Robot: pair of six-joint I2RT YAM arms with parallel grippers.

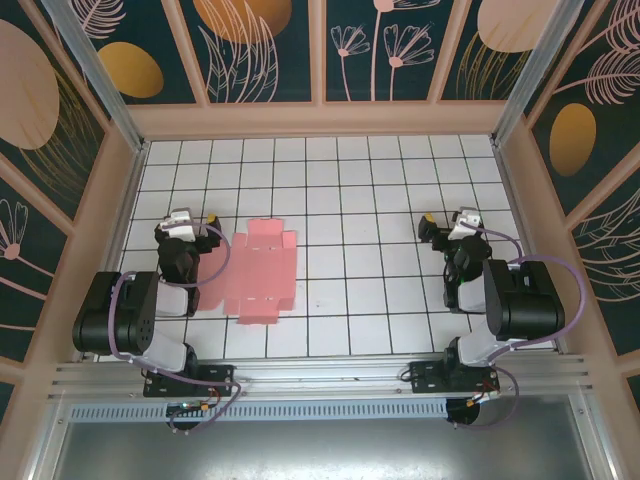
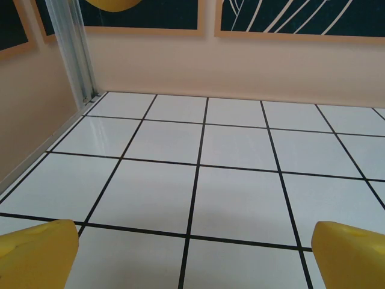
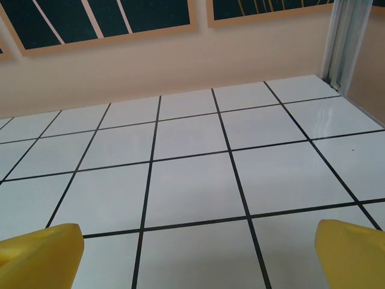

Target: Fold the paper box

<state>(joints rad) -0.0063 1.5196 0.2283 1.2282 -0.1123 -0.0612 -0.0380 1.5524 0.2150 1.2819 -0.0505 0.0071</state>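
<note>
The paper box (image 1: 262,270) lies flat on the white tiled floor as a salmon-pink die-cut sheet with flaps, left of centre. My left gripper (image 1: 188,222) hovers just left of the sheet's far end, apart from it. It is open, and in the left wrist view its yellow fingertips (image 2: 39,256) sit wide apart over bare tiles, the left gripper (image 2: 195,256) holding nothing. My right gripper (image 1: 458,222) stands far to the right of the sheet, also open. In the right wrist view the right gripper (image 3: 195,256) has bare tiles between its yellow fingertips (image 3: 352,253).
Peach walls with dark floral panels (image 1: 320,115) enclose the tiled floor (image 1: 360,180) on three sides. A metal post (image 2: 75,51) stands in the far left corner, another post (image 3: 340,42) in the far right. An aluminium rail (image 1: 320,375) runs along the near edge.
</note>
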